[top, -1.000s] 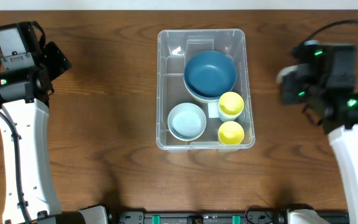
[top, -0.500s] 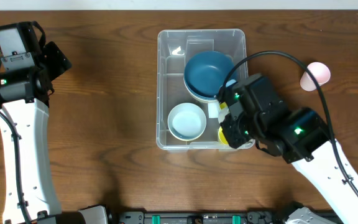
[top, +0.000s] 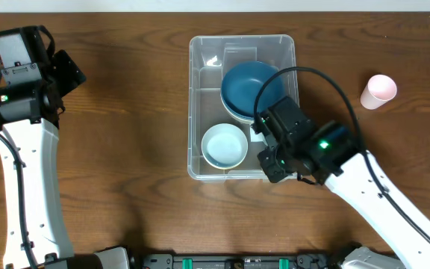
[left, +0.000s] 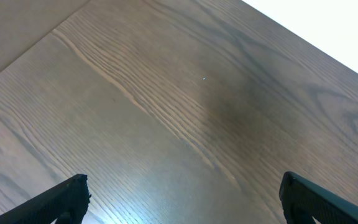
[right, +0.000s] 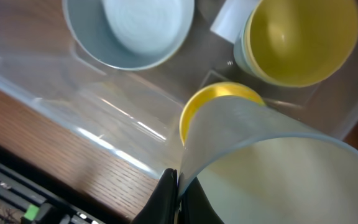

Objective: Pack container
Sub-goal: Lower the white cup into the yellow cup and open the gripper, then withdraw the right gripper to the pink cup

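The container (top: 197,90) is a large clear bin in the middle of the table. It holds a dark blue bowl (top: 248,88) and a light blue bowl (top: 225,145). My right gripper (right: 176,186) is shut on the rim of a pale grey-blue cup (right: 278,168) and holds it over the bin's front right corner, above a yellow cup (right: 197,106). A second yellow cup (right: 300,37) sits beside it. In the overhead view my right arm (top: 297,146) hides both yellow cups. My left gripper (left: 182,186) is open over bare wood, far left.
A pink cup (top: 379,90) stands on the table to the right of the bin. The bin's white label (right: 232,18) shows between the bowl and the cups. The bin's clear front wall (right: 92,118) lies just below the held cup. The table's front edge is close behind it.
My right arm swung from the table's right side to over the bin's front right corner, then shifted slightly left. The pink cup came into view. The left arm has not moved.
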{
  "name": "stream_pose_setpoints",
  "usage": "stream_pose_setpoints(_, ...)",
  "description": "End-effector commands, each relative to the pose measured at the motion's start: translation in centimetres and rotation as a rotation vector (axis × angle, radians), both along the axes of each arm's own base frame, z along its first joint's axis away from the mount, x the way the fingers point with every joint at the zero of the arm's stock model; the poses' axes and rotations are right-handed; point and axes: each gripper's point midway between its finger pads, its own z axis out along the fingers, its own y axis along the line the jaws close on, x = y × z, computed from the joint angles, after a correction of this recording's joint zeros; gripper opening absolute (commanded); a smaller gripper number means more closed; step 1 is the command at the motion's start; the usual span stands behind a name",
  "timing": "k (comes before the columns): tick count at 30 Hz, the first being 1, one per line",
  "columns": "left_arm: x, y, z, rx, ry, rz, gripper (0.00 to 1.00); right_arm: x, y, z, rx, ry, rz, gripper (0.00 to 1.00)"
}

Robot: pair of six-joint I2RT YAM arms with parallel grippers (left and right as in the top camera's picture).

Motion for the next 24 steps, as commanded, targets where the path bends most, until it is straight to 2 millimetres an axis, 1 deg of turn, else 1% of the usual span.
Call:
stream_pose_setpoints(1,-0.1,0.4,1.0,0.022,-0.015,0.008,0.98,0.1,0.0,-0.6,-0.019,0.003,-0.017,0.15)
stream_pose_setpoints(2,-0.1,0.4,1.0,0.022,-0.015,0.008,0.98,0.1,0.0,-0.6,-0.018,0.002,-0.017,0.28)
stream_pose_setpoints(4,-0.2,0.4,1.0,0.022,-0.015,0.008,0.98,0.4,0.2,-0.5,-0.007,-0.011,-0.016,0.41)
stream_pose_setpoints(5,-0.2,0.4,1.0,0.022,-0.015,0.008,0.98,0.6,0.4,-0.5,0.000,-0.020,-0.016,0.45)
stream_pose_setpoints(8,-0.1,0.4,1.0,0.022,-0.015,0.008,0.98,1.5,1.0,-0.1,0.017,-0.066,0.012,0.48)
stream_pose_setpoints(9,-0.1,0.4,1.0,0.022,-0.015,0.008,0.98,1.9,0.9,0.2,0.011,-0.088,0.012,0.49)
stream_pose_setpoints(11,-0.2,0.4,1.0,0.022,-0.015,0.008,0.98,2.9,-0.1,0.8,-0.028,-0.147,-0.017,0.52)
stream_pose_setpoints(14,-0.1,0.4,1.0,0.022,-0.015,0.008,0.98,4.7,-2.3,2.7,-0.061,-0.234,-0.118,0.59)
stream_pose_setpoints(17,-0.1,0.4,1.0,0.022,-0.015,0.008,0.98,6.3,-4.7,4.5,-0.050,-0.283,-0.233,0.61)
stream_pose_setpoints(19,-0.2,0.4,1.0,0.022,-0.015,0.008,0.98,7.6,-7.1,5.4,-0.036,-0.305,-0.340,0.61)
stream_pose_setpoints(21,-0.2,0.4,1.0,0.022,-0.015,0.008,0.98,8.7,-9.6,5.8,-0.027,-0.319,-0.434,0.61)
stream_pose_setpoints(22,-0.2,0.4,1.0,0.022,-0.015,0.008,0.98,9.4,-11.4,6.0,-0.026,-0.329,-0.494,0.61)
stream_pose_setpoints(23,-0.1,0.4,1.0,0.022,-0.015,0.008,0.98,9.8,-12.5,6.1,-0.027,-0.337,-0.532,0.61)
stream_pose_setpoints(24,-0.1,0.4,1.0,0.022,-0.015,0.008,0.98,10.4,-14.3,6.1,-0.031,-0.348,-0.589,0.61)
